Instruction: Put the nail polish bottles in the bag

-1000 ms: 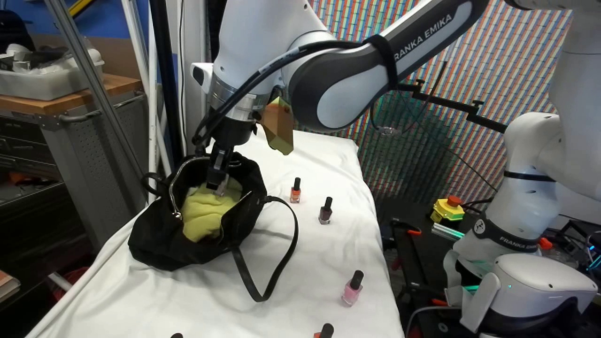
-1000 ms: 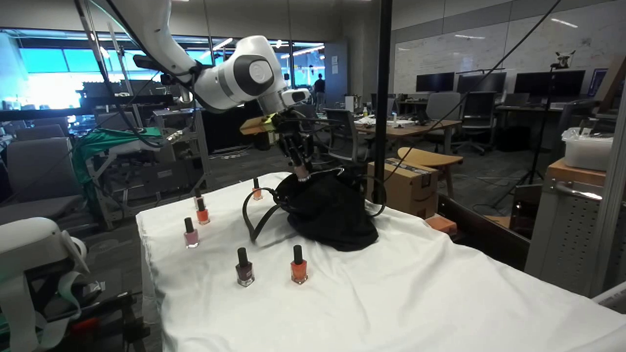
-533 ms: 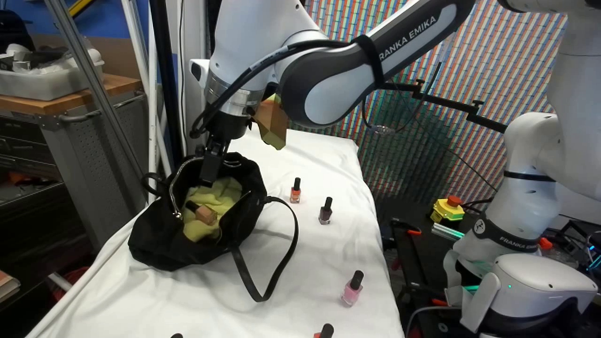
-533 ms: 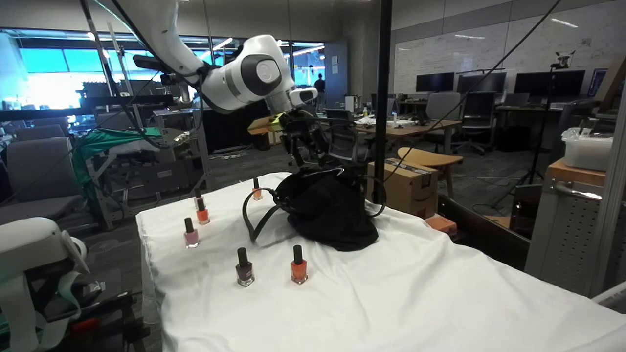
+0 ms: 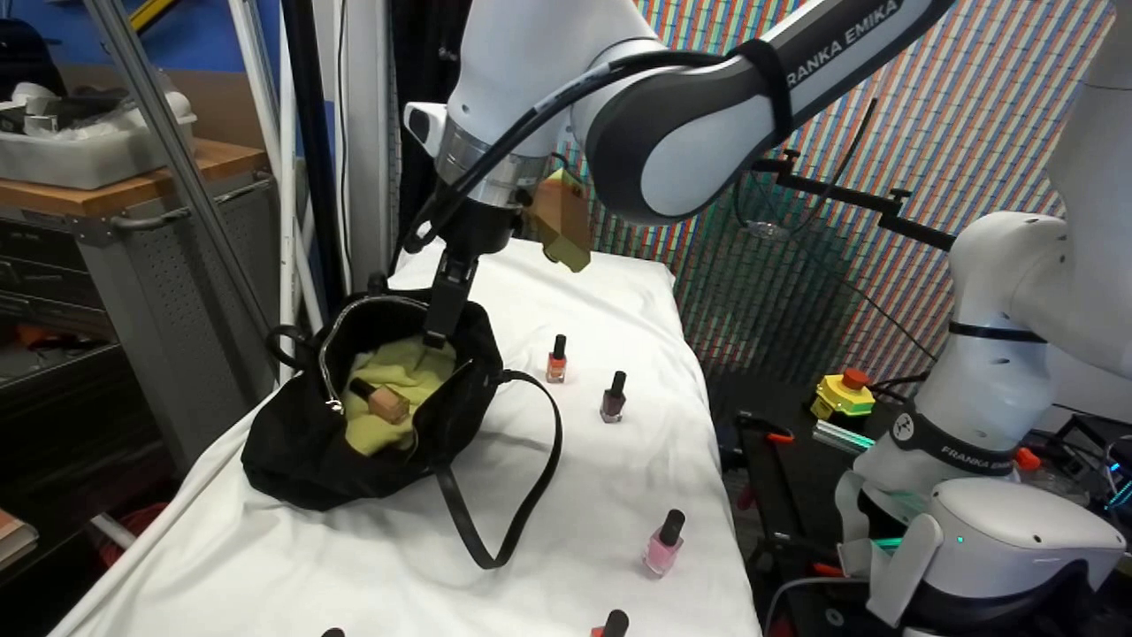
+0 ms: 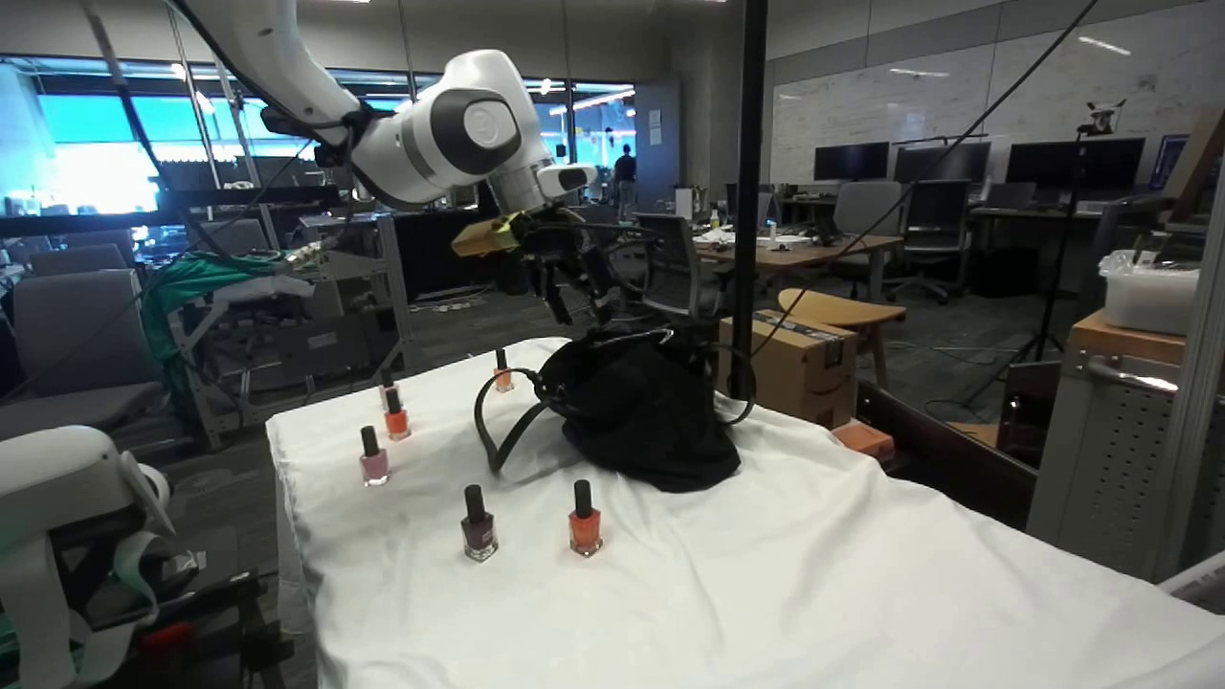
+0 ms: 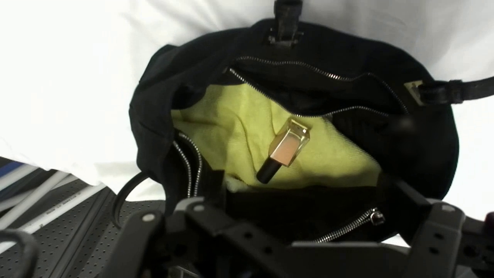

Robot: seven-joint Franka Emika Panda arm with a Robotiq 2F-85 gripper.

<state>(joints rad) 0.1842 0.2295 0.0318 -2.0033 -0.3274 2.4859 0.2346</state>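
Note:
On the white cloth the black bag (image 5: 305,460) lies with its zip mouth spread, showing a yellow-green lining (image 7: 247,135). A peach nail polish bottle (image 7: 288,148) with a dark cap lies on its side inside on that lining. Over the mouth hangs my gripper (image 6: 582,314), jaws wide apart and nothing between them. Beside the bag stand upright bottles: an orange one (image 5: 556,364), a dark one (image 5: 613,404) and a pink one (image 5: 662,550). Nearer in an exterior view are a purple bottle (image 6: 479,533) and another orange bottle (image 6: 585,531). The bag's inside is hidden in that view.
A strap loop (image 5: 522,522) of the bag sprawls over the cloth (image 5: 584,478) towards the bottles. A black post (image 6: 749,191) and a cardboard box (image 6: 804,368) stand behind the bag. A tool cabinet (image 5: 212,292) is beside the table, and another robot arm (image 5: 990,354) stands across from it.
One second ago my gripper was shut on the peach bottle over the bag. It has let go; the bottle lies inside. The gripper has since shifted towards the upright bottles' side.

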